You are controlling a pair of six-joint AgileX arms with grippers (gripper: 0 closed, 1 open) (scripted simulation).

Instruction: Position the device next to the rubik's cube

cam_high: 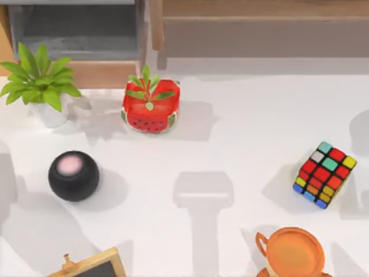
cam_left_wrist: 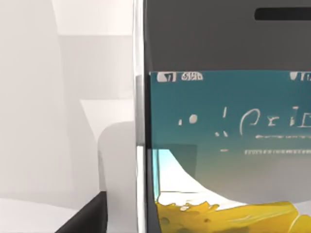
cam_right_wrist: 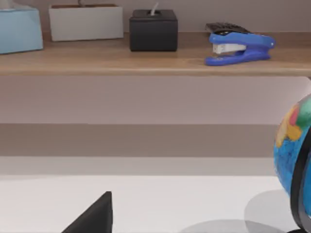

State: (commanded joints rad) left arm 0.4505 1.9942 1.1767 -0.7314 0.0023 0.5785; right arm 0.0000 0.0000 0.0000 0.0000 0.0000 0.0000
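1. Top view: the cube [cam_high: 324, 174] sits on the white table [cam_high: 230, 150] near its right edge, tilted so a corner points toward the front.
2. A black ball speaker [cam_high: 73, 175] with a pink top rests well apart from the cube, on the table's left side.
3. Toward the back stand a leafy plant [cam_high: 39, 81] in a white pot at the left and a watermelon-patterned pot [cam_high: 150, 107] nearer the middle.
4. An orange cup [cam_high: 295, 251] stands at the front edge, just in front of the cube; a wood-framed board [cam_high: 92, 266] pokes in at the front left.
5. Left wrist view: the phone [cam_left_wrist: 228, 136] stands close up before the camera, its lit screen facing it, silver frame edge upright, a teal and yellow wallpaper showing.
6. A dark finger [cam_left_wrist: 85, 216] of the left pincer pokes in at the edge just beside the phone's frame; I cannot tell whether the pincer pinches the phone or stands spread.
7. Right wrist view: one dark finger [cam_right_wrist: 95, 217] of the right pincer hangs over bare table; whether it is spread or pressed together I cannot tell.
8. Well beyond it, a wooden shelf [cam_right_wrist: 146, 60] carries a blue stapler [cam_right_wrist: 238, 47], a black box [cam_right_wrist: 153, 30], a white box [cam_right_wrist: 86, 22] and a pale blue box [cam_right_wrist: 19, 28].
9. A globe [cam_right_wrist: 294, 145] stands near the pincer at one side.
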